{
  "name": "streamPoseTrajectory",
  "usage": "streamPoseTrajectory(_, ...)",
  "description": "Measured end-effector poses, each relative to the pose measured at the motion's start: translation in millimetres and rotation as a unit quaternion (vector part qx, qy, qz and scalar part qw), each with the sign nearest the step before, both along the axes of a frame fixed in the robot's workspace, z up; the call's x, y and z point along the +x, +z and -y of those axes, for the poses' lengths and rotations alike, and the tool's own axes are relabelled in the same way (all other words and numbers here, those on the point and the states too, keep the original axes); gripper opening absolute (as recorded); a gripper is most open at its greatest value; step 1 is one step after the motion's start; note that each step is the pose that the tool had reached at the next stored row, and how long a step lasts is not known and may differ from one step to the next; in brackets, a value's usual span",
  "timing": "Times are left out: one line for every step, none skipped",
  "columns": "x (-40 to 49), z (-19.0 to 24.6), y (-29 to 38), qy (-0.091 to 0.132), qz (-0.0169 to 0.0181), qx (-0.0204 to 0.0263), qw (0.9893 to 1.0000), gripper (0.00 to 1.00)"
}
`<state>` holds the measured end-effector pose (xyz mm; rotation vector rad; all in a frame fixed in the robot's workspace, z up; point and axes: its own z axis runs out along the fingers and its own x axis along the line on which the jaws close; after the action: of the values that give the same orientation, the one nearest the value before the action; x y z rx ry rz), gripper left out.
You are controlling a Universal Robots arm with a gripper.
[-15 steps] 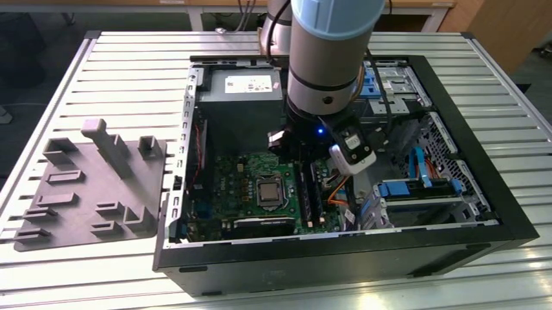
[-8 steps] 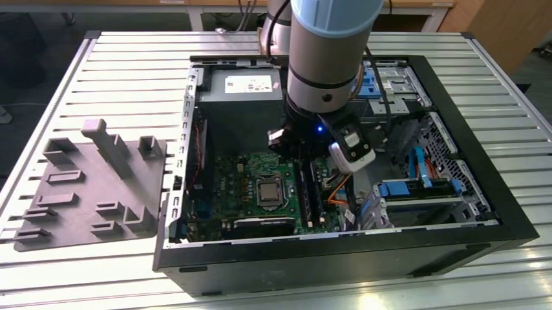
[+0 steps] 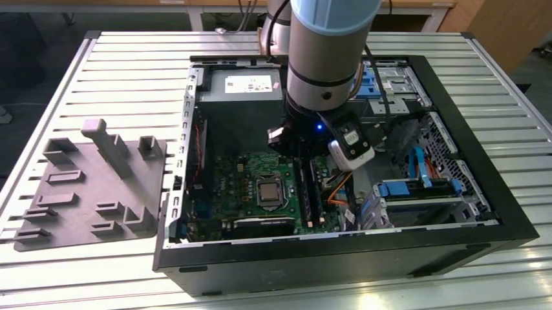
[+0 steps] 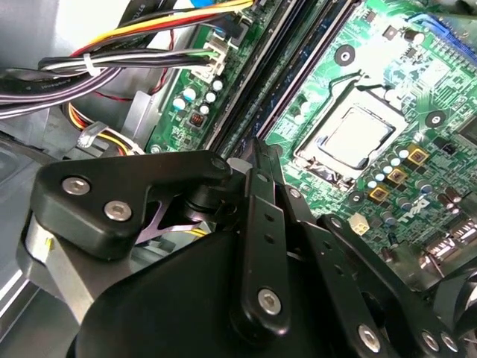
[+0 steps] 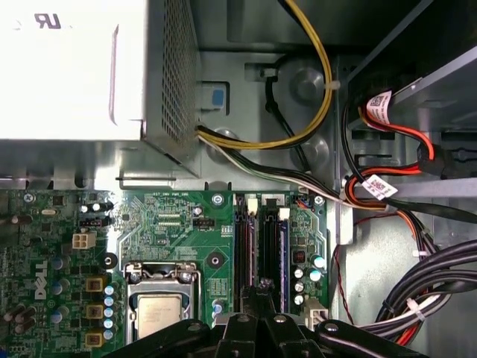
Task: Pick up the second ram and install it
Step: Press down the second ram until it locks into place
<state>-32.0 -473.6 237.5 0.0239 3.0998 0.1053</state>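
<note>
A pale slatted counter (image 3: 129,64) carries two things. Toward the exterior view's left lies a grey moulded holder tray (image 3: 90,187) with upright posts and shallow pockets. To its right stands an open black computer case (image 3: 483,194), lying on its side, with a green motherboard (image 3: 250,174) inside and a filled processor socket (image 3: 270,193) at its middle.

The robot arm (image 3: 328,58) reaches down into the case from above. Its tool (image 4: 257,175) hangs low over the black memory slots (image 5: 261,246), just beside the processor socket; its black fingers (image 4: 262,239) look drawn close together, but I cannot tell whether they clamp anything.

The second ram (image 5: 282,250) appears to stand in a slot, its blue-green edge showing directly under the tool in the first wrist view.

Farther toward the exterior view's right, bundled cables (image 5: 440,276) and blue drive clips (image 3: 401,188) fill the case.
</note>
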Motion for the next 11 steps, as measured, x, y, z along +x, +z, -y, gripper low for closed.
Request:
streamPoseTrajectory(0.0,-0.3,0.0,0.000,0.0000,0.0000,1.0000,0.11)
streamPoseTrajectory(0.0,-0.6,0.0,0.000,0.0000,0.0000,1.0000,0.11)
streamPoseTrajectory(0.0,-0.8,0.0,0.000,0.0000,0.0000,1.0000,0.11)
streamPoseTrajectory(0.0,-0.9,0.0,0.000,0.0000,0.0000,1.0000,0.11)
streamPoseTrajectory(0.0,-1.1,0.1,0.000,-0.0001,-0.0001,1.0000,0.11)
streamPoseTrajectory(0.0,-1.2,0.1,0.000,0.0000,-0.0001,1.0000,0.11)
streamPoseTrajectory(0.0,-1.3,0.0,0.000,0.0000,0.0000,1.0000,0.11)
streamPoseTrajectory(0.0,-1.5,0.0,0.000,0.0000,0.0000,1.0000,0.11)
streamPoseTrajectory(0.0,-1.7,0.0,0.000,0.0000,0.0000,1.0000,0.11)
streamPoseTrajectory(0.0,-1.8,0.0,0.000,0.0000,0.0000,1.0000,0.11)
streamPoseTrajectory(0.0,-2.0,0.0,0.000,0.0000,0.0000,1.0000,0.11)
